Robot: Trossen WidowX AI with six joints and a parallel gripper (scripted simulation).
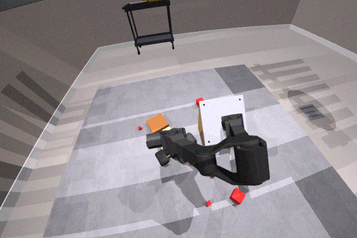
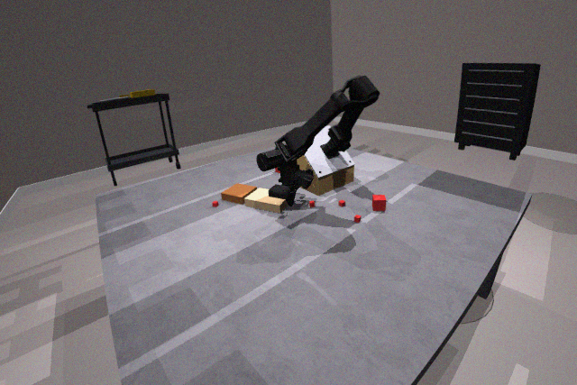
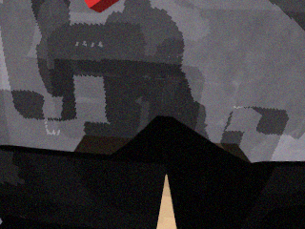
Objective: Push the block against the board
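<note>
In the exterior view, a large red cube and a small red cube are seen on the grey table top, toward the near side. Beyond them, the pale board is shown lying flat, with the black gripper low at its end; in the top view most of the board is covered by the arm. The gripper is closed, with nothing held. In the wrist view, only a thin pale sliver is seen below the dark fingertips, and part of a red piece is cut off by the upper edge.

The orange square block is placed flat at the board's other end, touching or just beside it; whether a whole side is met cannot be told. Its top is fully shown from above. Farther back, the white panel is partly covered by the arm. A black cart is seen in both outside views, but a black drawer cabinet only in the exterior one.
</note>
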